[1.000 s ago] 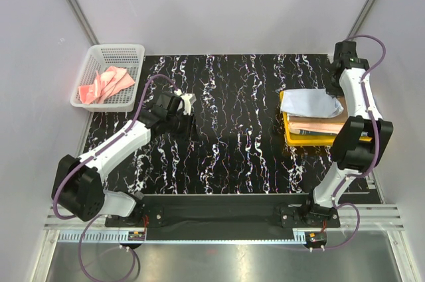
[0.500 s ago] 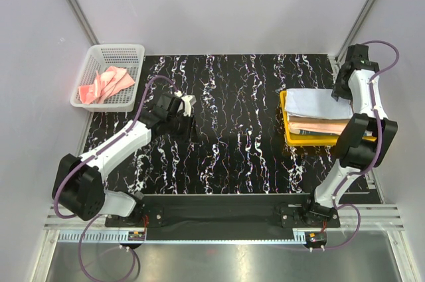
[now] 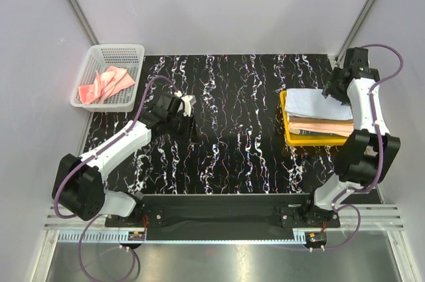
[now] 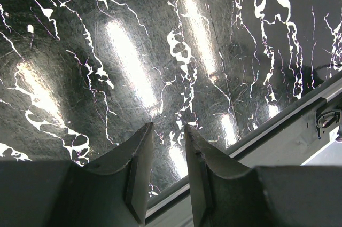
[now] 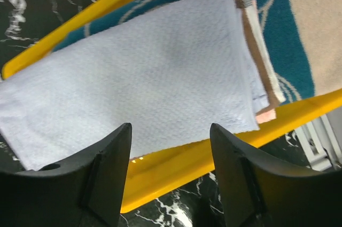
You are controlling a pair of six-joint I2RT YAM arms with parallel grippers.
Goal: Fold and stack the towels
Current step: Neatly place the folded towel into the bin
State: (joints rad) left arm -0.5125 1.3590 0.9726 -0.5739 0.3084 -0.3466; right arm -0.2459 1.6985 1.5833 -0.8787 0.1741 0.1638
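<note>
Tray (image 5: 176, 155): blue towel (image 5: 144, 72) under right hand (image 5: 170, 131).

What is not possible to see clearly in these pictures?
Top view: the light blue towel lies on the lower towels in the yellow tray; they show only edges, their number unclear.
Right wrist view: the teal patterned towel is mostly under the blue one and cut off by the picture edge.
Top view: the coral pink towel in the white mesh basket is crumpled and small; one or several, unclear.
</note>
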